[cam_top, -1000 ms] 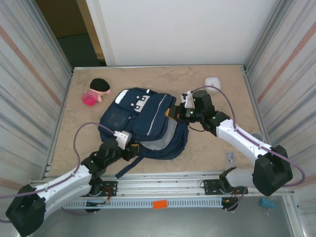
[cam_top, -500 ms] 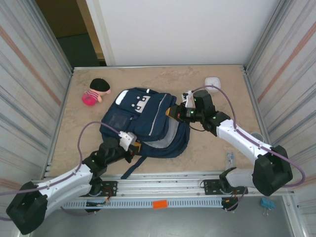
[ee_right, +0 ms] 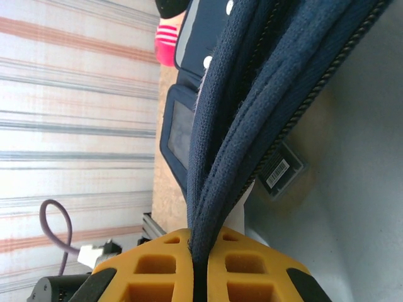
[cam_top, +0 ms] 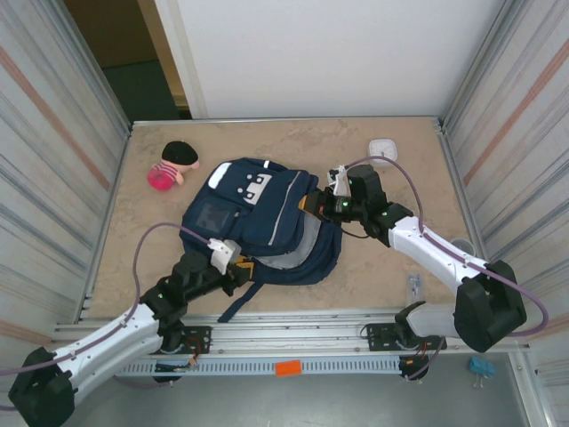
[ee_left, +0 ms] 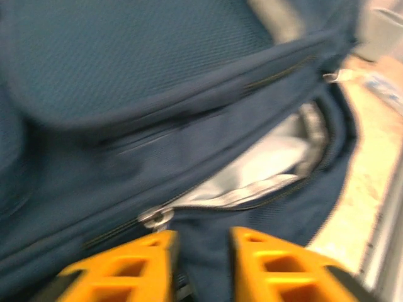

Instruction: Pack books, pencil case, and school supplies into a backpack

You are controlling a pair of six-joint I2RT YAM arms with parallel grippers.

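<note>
The navy backpack (cam_top: 262,218) is laid flat on the table (cam_top: 382,258) between the two grippers. Its rim is pinched between the pressed-together fingers of the right gripper (ee_right: 198,242), and the doubled fabric edge runs straight out ahead of those fingertips. By this grip the mouth is judged to be kept lifted, so that the main compartment gapes.

The left gripper (ee_left: 201,251) is set against the near edge of the bag. Its fingers are parted a little, and nothing is plainly caught between them. The zipper pull (ee_left: 156,217) lies just ahead of its left finger, which suggests that the zipper is being worked. Beyond those fingertips the opened compartment is seen, with pale grey lining (ee_left: 264,167) exposed. What it holds cannot be fully told. A small dark packet with a barcode label (ee_right: 277,173) lies inside, to the right of the right gripper's fingers. A pink plush toy (cam_top: 173,165) is seen far ahead of the right gripper.
</note>
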